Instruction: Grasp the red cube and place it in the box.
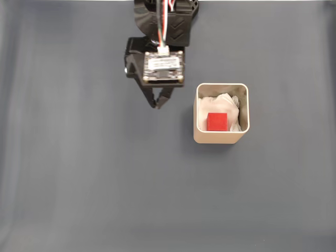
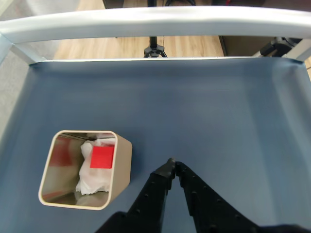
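Gripper: in the wrist view we see the gripper (image 2: 172, 165) rise from the bottom edge, two black plastic fingers with their tips together and nothing between them; their bases are cut off by the frame.
Gripper from the fixed view: the gripper (image 1: 157, 103) points down the picture, just left of the box, not touching it; a small circuit board (image 1: 164, 65) with wires hides much of the arm beneath it.
Box: the box (image 2: 121, 162) is beige, square, round-cornered and thin-walled, sitting on the counter near the gripper tips, to their left in the wrist view.
Red cube: the red cube (image 2: 102, 157) lies inside the box on crumpled white paper lining (image 2: 92, 179); we see only its flat matte top face.
Same pair in the fixed view: the cube (image 1: 216, 122) sits low in the box (image 1: 220, 137).
Counter: the counter (image 2: 218, 111) is a smooth dark blue-grey sheet.
Far edge: a pale metal rail (image 2: 155, 22) crosses the top, with wooden floor (image 2: 121, 47) beyond, partly hidden.
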